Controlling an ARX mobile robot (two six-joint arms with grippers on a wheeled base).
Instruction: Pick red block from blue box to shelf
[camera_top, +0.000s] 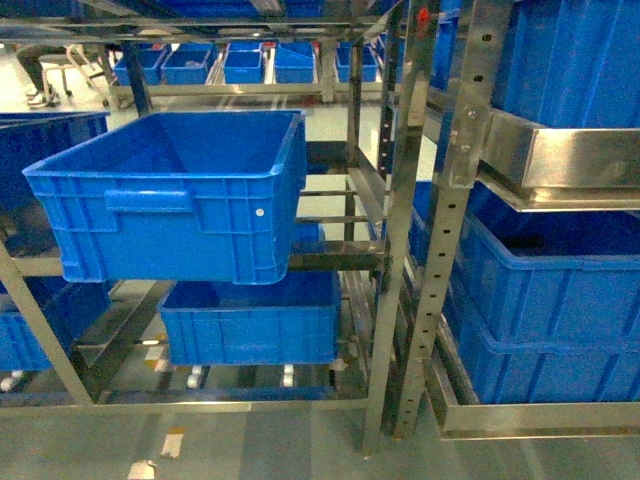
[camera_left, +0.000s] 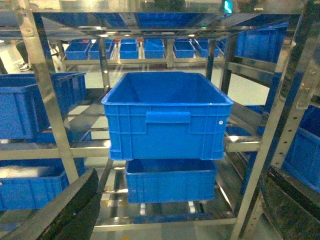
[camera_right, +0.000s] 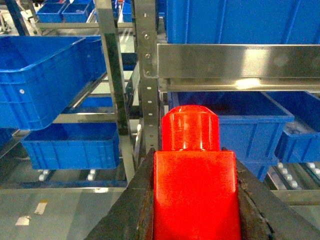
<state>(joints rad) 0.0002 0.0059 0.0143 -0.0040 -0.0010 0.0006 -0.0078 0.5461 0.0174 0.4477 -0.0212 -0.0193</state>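
The right gripper (camera_right: 195, 200) was clamped on the red block (camera_right: 194, 170), its two dark fingers (camera_right: 137, 205) pressed against the block's sides and the round stud pointing forward, away from the wrist. Beyond the block stood the shelf (camera_right: 147, 75), a perforated steel post and a bright horizontal rail close ahead, with a dark blue crate (camera_right: 240, 117) sitting open just under that rail and another crate (camera_right: 40, 75) off to the left. The left gripper (camera_left: 175, 210) appeared spread wide with nothing between its fingers, only their dark tips showing at the lower corners of its own view, facing a crate (camera_left: 167, 115) on a middle tier. In the head view neither arm was visible, only the rack and its crates (camera_top: 175, 195). The light turquoise box did not appear in any view. Judging by this, the pick was done: the block was out of the box and carried up to the rack, and what remained was to choose a tier, reach in, and let go. No brand, label or readable writing showed anywhere; the floor markings were too blurred to make out.
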